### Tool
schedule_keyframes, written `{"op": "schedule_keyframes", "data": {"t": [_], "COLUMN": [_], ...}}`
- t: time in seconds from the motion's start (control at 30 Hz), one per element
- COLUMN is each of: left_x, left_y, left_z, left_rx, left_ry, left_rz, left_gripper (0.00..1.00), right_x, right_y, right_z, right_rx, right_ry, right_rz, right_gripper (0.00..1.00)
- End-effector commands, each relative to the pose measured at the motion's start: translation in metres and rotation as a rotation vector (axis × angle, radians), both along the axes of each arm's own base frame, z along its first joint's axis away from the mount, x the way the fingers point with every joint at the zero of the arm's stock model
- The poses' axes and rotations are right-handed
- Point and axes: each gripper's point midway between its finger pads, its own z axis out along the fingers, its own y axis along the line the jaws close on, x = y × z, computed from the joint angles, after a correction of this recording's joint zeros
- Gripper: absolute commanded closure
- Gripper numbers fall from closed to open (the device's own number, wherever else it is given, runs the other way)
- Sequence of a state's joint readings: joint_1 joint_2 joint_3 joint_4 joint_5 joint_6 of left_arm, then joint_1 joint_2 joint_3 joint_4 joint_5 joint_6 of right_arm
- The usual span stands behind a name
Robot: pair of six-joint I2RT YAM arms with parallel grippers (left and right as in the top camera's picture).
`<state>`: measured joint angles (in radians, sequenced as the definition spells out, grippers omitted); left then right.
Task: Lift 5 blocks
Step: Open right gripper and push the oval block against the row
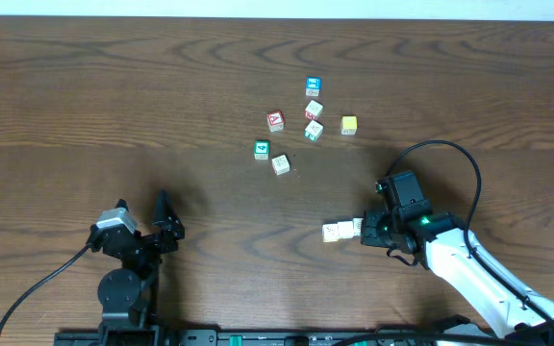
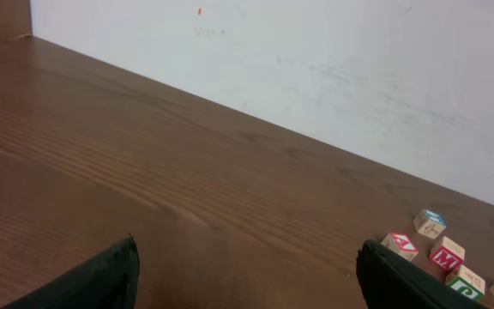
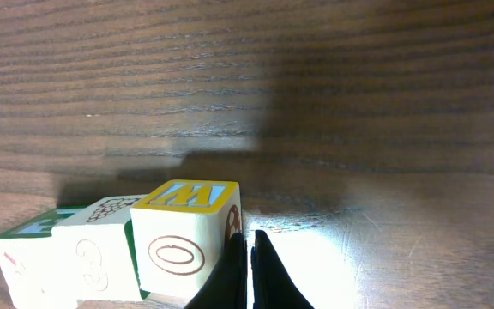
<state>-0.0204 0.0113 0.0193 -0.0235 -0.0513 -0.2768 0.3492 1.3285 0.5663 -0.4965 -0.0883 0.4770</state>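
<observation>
Wood-grain table (image 1: 85, 86) fills the overhead view. Its far edge meets a pale wall (image 1: 277, 8), and its near edge is hidden behind the arm bases. The right arm (image 1: 469, 274) leaves the frame at the lower right corner, so its base is unseen.

The right gripper (image 1: 362, 229) has its jaws pressed together with nothing between them. In the right wrist view its fingertips (image 3: 268, 279) stand right beside a block's side face, but whether they actually press on it is hard to make out. The left gripper (image 1: 166, 227) is spread wide and grips nothing. The left wrist view shows only the ends of its fingers (image 2: 101, 279) at the bottom edge.

Open wood surrounds both groups of cubes, and all of them sit well away from the table's edges.

Three cubes lie touching just left of the right gripper, in a row that follows the line of its fingers. The W block (image 1: 350, 228) has a yellow-bordered top and an O on its near face. The second block (image 1: 333, 233) is within the wrist frame, and its marks are faint.

The rest sit mid-table, well apart from both grippers. The yellow block (image 1: 349, 125) is at the right, and the cream blocks (image 1: 314, 109) are scattered among a blue cube (image 1: 313, 87), a red cube (image 1: 275, 121) and a green cube (image 1: 262, 150). As cubes they have no long axis. They rest flat, each turned at a different angle, and their letters are too small to read from overhead.
</observation>
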Motion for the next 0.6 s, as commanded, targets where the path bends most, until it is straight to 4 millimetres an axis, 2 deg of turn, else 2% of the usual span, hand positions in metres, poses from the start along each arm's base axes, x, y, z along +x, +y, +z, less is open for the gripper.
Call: {"op": "schedule_keyframes", "data": {"t": [0.0, 0.3, 0.57], "left_x": [-0.0013, -0.0013, -0.0013], "left_y": [0.0035, 0.0035, 0.0035], "left_z": [-0.0184, -0.0184, -0.0184], "left_rx": [0.009, 0.009, 0.009], "left_ry": [0.061, 0.061, 0.061], "left_rz": [0.018, 0.018, 0.018], "left_gripper": [0.19, 0.18, 0.19], "right_x": [-0.0017, -0.0104, -0.0024], "right_y": [0.0033, 0.0065, -0.0012], "right_z": [-0.0006, -0.002, -0.0017], "right_rx": [0.001, 0.023, -0.022], "right_ry": [0.004, 0.043, 0.006], "right_rz": [0.032, 0.042, 0.024], "right_gripper": [0.98, 0.99, 0.98]}}
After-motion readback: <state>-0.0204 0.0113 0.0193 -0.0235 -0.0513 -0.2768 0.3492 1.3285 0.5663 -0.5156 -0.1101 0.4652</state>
